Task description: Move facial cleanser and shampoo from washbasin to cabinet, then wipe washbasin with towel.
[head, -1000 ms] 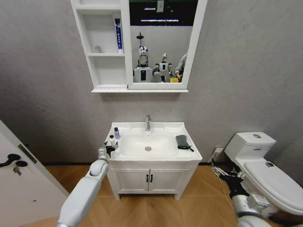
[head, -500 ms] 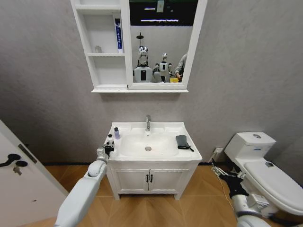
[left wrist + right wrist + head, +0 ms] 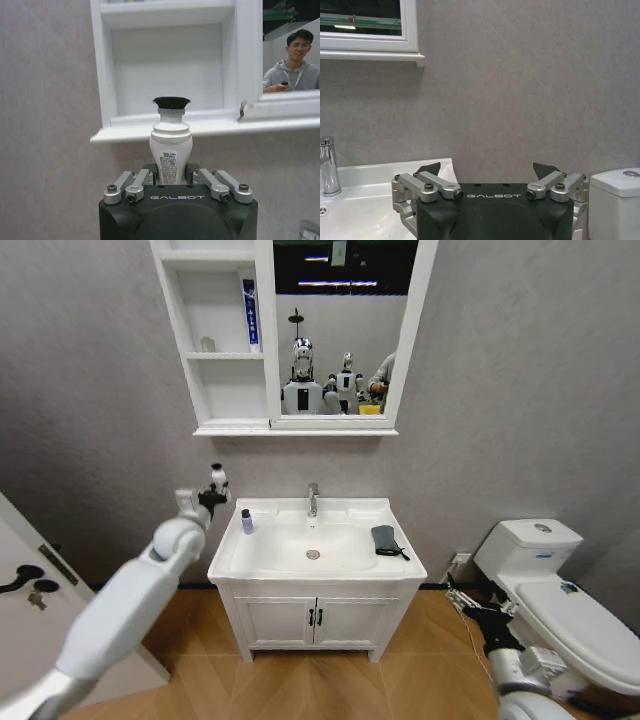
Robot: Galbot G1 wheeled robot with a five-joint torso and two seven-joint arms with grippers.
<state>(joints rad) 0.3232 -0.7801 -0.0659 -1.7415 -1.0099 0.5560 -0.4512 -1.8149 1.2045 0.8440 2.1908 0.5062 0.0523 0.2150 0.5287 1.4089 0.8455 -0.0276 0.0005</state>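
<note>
**Left gripper holding bottle upright below cabinet**

The left gripper (image 3: 212, 492) was raised left of the washbasin (image 3: 330, 565), above its rim level and in front of the grey wall. Its fingers were closed on a white bottle (image 3: 170, 150) with a black cap. The bottle's long axis stood vertical, cap up. In the left wrist view, the cap pointed toward the lowest open shelf of the cabinet (image 3: 225, 390).

A small purple bottle (image 3: 247, 521) stood upright at the far left of the washbasin top, near the tap (image 3: 312, 500). The towel (image 3: 385, 539) lay flat on the right side of the top, its cord trailing toward the near right.

The right gripper (image 3: 487, 176) hung low, right of the washbasin, near the toilet (image 3: 545, 585). Its fingers were spread wide and held nothing.
</note>
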